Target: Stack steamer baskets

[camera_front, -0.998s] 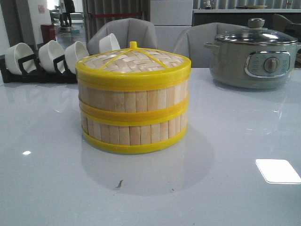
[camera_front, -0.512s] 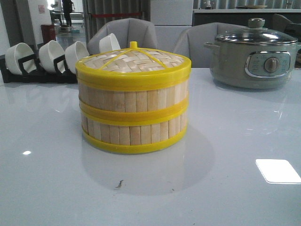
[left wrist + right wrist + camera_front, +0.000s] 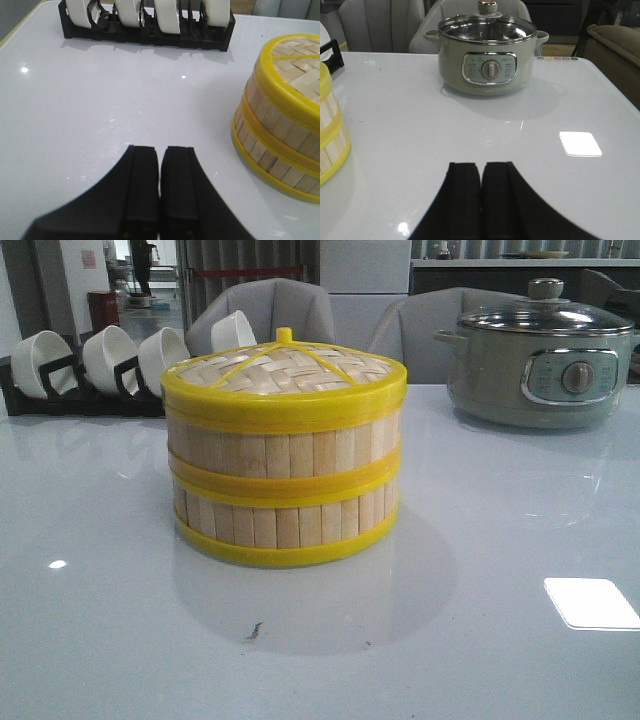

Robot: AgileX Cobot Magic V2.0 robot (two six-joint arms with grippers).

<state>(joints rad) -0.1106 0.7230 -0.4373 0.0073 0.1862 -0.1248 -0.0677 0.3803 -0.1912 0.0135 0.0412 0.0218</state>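
Observation:
Two steamer baskets stand stacked one on the other in the middle of the white table, with the woven lid on top. The stack also shows in the left wrist view and its edge in the right wrist view. My left gripper is shut and empty, above bare table to the left of the stack. My right gripper is shut and empty, above bare table to the right of the stack. Neither gripper shows in the front view.
A black rack with white bowls stands at the back left, also in the left wrist view. A grey-green electric pot with a glass lid stands at the back right, also in the right wrist view. Grey chairs stand behind the table.

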